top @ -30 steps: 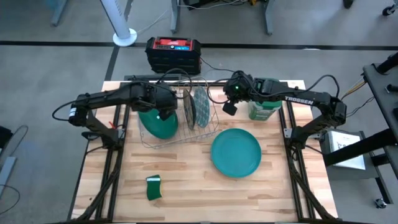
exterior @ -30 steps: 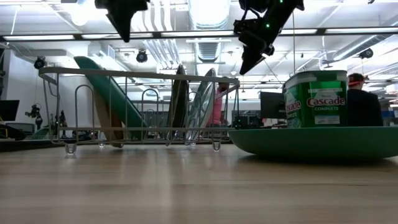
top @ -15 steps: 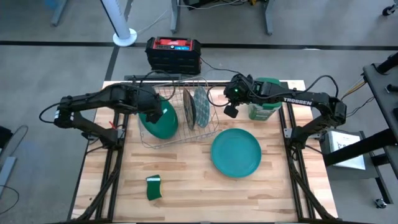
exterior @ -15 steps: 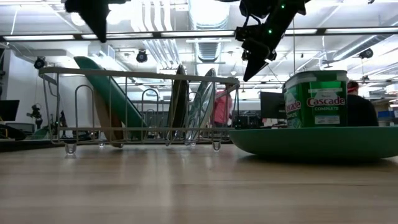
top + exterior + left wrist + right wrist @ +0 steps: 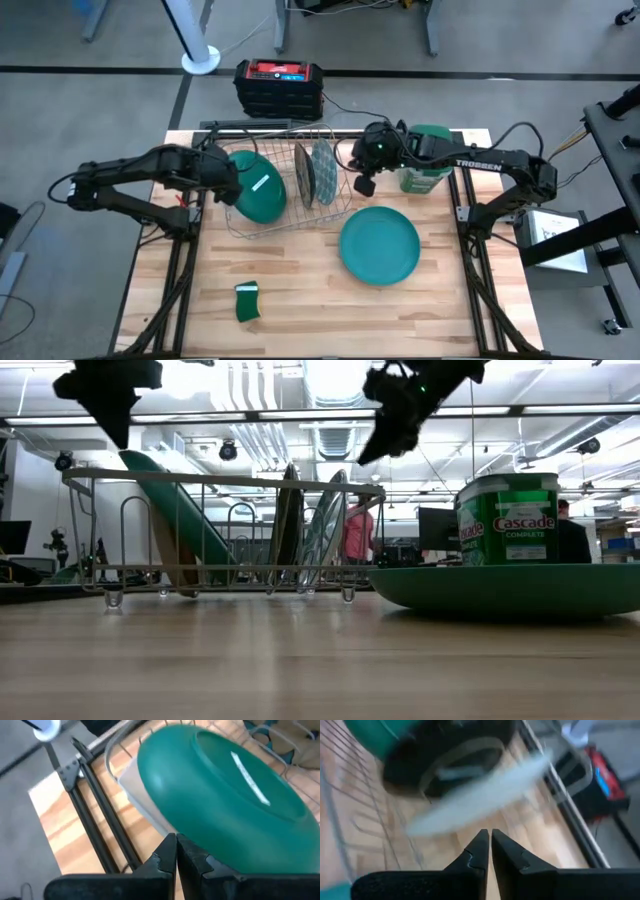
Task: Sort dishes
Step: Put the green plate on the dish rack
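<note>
- Seen from above, where the whole worktop (image 5: 300, 290) is laid out, a wire rack (image 5: 340, 208) stands at the back so plates can sit on edge: a dark green plate (image 5: 258, 190) leans at its left end and one dark plate and one pale plate (image 5: 313, 172) stand upright near its right end. A teal plate (image 5: 379, 244) lies flat on the wood just beside the rack, not yet racked by the look of it. The left tool (image 5: 222, 176) hangs beside the dark green plate, empty. The right tool (image 5: 364, 184) hovers off the rack's right end, close to the pale plate, also empty.
- From table height, both tools are well above the rack's top wire, the teal plate low in front of a detergent tub (image 5: 507, 520).
- Through the left wrist camera, the fingers (image 5: 165, 856) are pressed together on nothing, with the dark green plate's rim right ahead.
- Through the right wrist camera, the fingers (image 5: 479, 851) stand a sliver apart, holding nothing; a pale plate's edge crosses ahead, blurred, likely the next target.
</note>
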Controlling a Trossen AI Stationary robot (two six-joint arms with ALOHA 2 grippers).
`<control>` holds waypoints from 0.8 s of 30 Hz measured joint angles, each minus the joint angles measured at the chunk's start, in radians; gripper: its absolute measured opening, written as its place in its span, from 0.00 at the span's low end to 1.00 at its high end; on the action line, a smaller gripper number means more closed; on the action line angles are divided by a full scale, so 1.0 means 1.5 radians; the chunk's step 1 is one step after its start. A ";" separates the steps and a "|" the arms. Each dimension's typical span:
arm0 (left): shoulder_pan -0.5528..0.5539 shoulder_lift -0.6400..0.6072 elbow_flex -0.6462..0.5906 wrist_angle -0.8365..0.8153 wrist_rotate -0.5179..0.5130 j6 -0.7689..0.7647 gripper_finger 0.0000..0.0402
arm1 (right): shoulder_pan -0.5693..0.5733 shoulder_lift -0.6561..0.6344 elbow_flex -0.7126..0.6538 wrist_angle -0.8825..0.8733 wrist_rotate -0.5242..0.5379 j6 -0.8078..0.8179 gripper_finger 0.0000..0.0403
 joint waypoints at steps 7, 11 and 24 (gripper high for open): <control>0.000 -0.042 -0.048 0.000 0.041 -0.023 0.00 | 0.070 0.004 0.000 0.145 0.016 -0.049 0.21; 0.000 -0.054 -0.086 0.000 0.041 -0.030 0.00 | 0.114 0.034 0.000 0.259 0.019 -0.062 0.32; 0.000 -0.053 -0.125 0.096 0.000 0.024 0.00 | 0.193 0.263 0.140 0.397 0.087 -0.047 0.55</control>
